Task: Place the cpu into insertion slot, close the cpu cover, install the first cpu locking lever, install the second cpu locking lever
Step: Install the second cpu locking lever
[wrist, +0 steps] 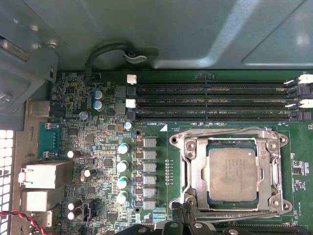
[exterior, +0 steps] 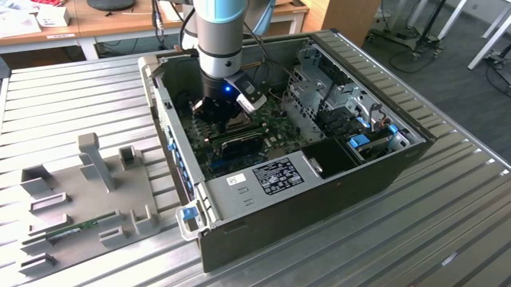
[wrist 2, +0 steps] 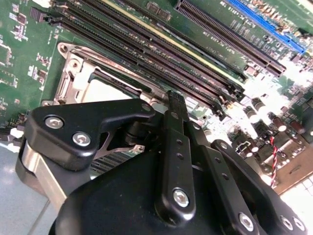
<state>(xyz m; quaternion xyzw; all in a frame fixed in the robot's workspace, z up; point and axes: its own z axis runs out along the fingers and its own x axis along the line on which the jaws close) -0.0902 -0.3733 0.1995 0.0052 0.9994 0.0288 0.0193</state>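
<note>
The cpu [wrist: 232, 174] already sits in the insertion slot [wrist: 194, 172] with the cpu cover [wrist: 266, 169] down around it, while the end effector [wrist 2: 173, 105], fingers together and empty, works low at the socket's edge, levers seemingly unfinished.

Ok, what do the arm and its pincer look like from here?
The arm is a silver-grey tube with a pale blue band at its top joint and a small blue light lit near the wrist. The pincer is matte black, built of flat bars joined with silver screws, on a brushed metal mount.
</note>
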